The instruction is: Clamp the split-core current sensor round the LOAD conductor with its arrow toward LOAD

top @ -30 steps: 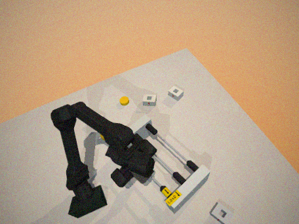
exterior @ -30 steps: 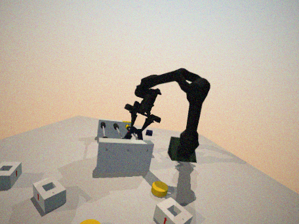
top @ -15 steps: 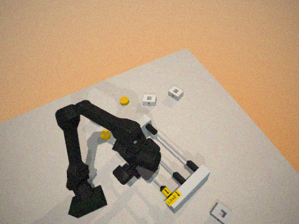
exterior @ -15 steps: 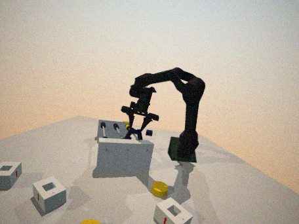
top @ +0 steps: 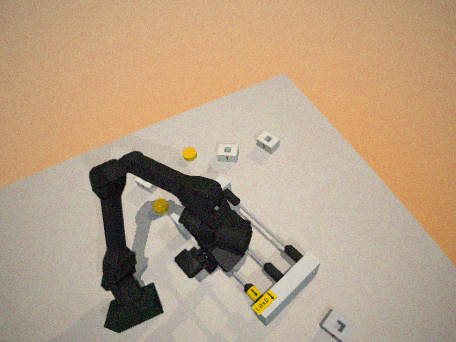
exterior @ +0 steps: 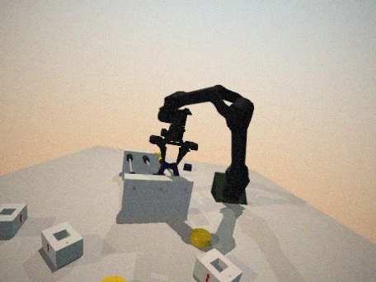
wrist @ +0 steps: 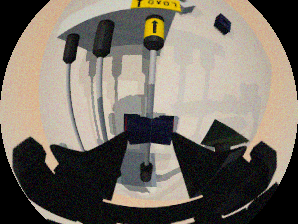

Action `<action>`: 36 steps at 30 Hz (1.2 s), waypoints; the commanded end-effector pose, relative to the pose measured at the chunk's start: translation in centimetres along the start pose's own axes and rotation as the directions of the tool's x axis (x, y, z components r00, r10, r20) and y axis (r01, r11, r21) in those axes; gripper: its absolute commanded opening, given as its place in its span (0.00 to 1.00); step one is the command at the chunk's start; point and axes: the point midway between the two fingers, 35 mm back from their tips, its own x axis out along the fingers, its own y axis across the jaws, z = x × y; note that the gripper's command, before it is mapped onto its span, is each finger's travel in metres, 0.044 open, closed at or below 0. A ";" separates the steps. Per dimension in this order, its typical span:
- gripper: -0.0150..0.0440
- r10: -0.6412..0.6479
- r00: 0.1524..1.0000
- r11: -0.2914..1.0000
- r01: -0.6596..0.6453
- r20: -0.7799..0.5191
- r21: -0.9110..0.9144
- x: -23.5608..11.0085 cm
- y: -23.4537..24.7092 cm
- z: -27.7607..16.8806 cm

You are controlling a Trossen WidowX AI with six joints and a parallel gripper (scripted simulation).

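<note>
The dark blue split-core current sensor (wrist: 149, 128) (exterior: 166, 168) sits round the thin conductor (wrist: 152, 76) (top: 240, 279) that ends in a yellow sleeve (wrist: 153, 30) (top: 253, 291) with a black arrow. The yellow LOAD marker (wrist: 157, 3) (top: 263, 302) lies on the white end block just beyond that sleeve. My gripper (wrist: 150, 135) (exterior: 169, 164) (top: 207, 263) reaches down over the rack, and its two fingers stand on either side of the sensor, touching it. In the top view the arm hides the sensor. I cannot make out the arrow on the sensor.
Two more conductors with black sleeves (top: 273, 271) (top: 293, 252) (wrist: 104, 38) (wrist: 71, 47) run beside the LOAD one into the white end block (top: 301, 278) (exterior: 157, 199). Yellow discs (top: 189, 153) (top: 160, 206) (exterior: 200, 237), white hollow cubes (top: 227, 151) (top: 268, 141) (exterior: 62, 244) and a small dark cube (wrist: 224, 24) lie about.
</note>
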 end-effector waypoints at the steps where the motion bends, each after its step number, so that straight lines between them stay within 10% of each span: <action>1: 0.79 0.004 1.000 1.000 -0.004 0.001 -0.003 0.0 0.0 0.0; 6: 1.00 0.004 1.000 1.000 -0.004 0.001 -0.003 0.0 0.0 0.0; 36: 1.00 -0.035 0.999 0.999 0.035 0.007 0.001 5.9 0.2 0.2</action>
